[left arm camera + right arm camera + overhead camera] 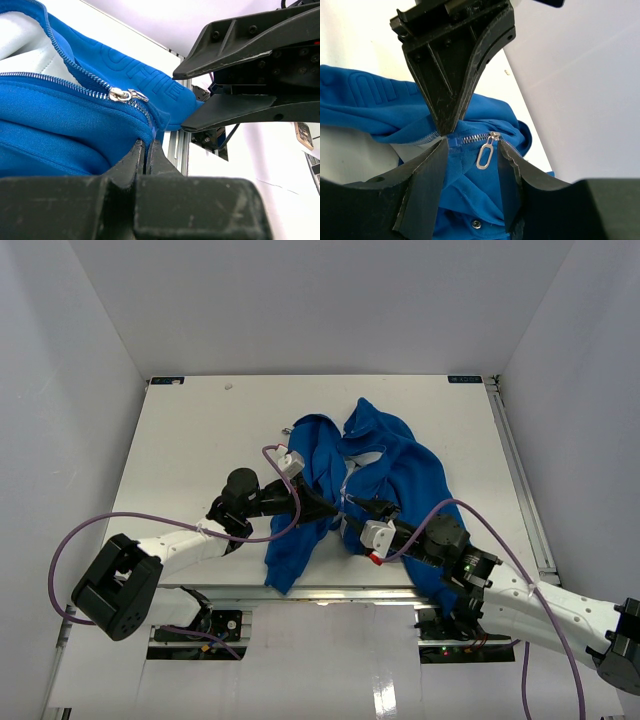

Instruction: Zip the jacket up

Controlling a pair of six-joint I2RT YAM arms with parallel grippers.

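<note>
The royal-blue jacket [400, 470] lies crumpled on the white table, its light lining showing at the opening. My left gripper [330, 508] is shut on the jacket's fabric at the bottom end of the zipper; in the left wrist view [148, 144] the jaws pinch the blue hem just below the silver slider [121, 95]. My right gripper [352, 506] is open. In the right wrist view [472, 147] its fingers stand on either side of the hanging silver zipper pull [485, 152] without touching it. The zipper teeth are joined only for a short stretch.
The white table [190, 440] has a metal rail along its right edge [520, 480] and another at the front edge [180, 145]. Grey walls enclose the table. A purple cable [270, 455] loops over the left arm.
</note>
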